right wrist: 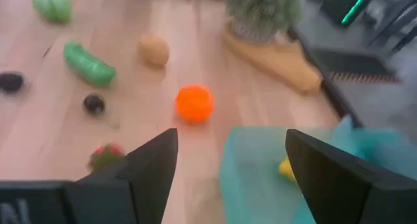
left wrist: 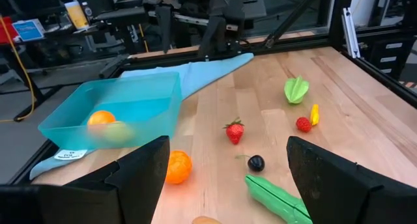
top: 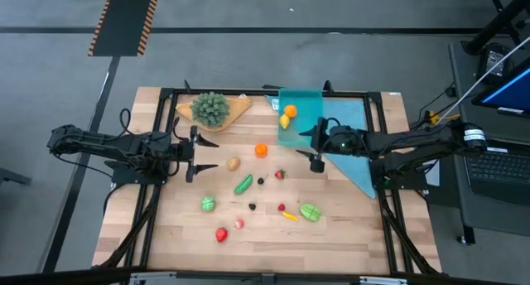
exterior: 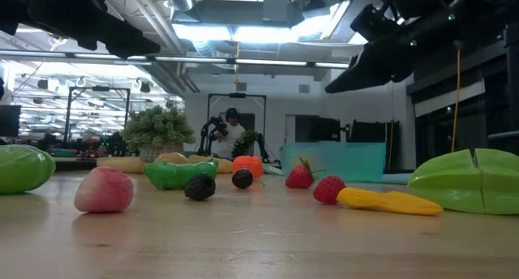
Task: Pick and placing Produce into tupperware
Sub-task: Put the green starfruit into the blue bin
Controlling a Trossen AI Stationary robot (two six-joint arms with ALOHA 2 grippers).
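The teal tupperware [top: 300,118] stands at the table's far middle with an orange piece [top: 291,111] and a yellow piece [top: 284,121] inside. Several other produce pieces lie scattered on the wood: an orange ball [top: 261,150], a tan one [top: 233,163], a green pod [top: 243,184], a strawberry [top: 280,175] and a green leafy piece [top: 310,212]. My right gripper [top: 317,148] hangs open above the table at the tupperware's near edge, holding nothing. My left gripper [top: 196,155] waits open at the left, also holding nothing.
A bushy green plant on a tan board [top: 211,108] sits at the far left of the tupperware. A light-blue cloth [top: 352,152] lies under and to the right of the box. A black frame [top: 248,92] runs around the table's edges.
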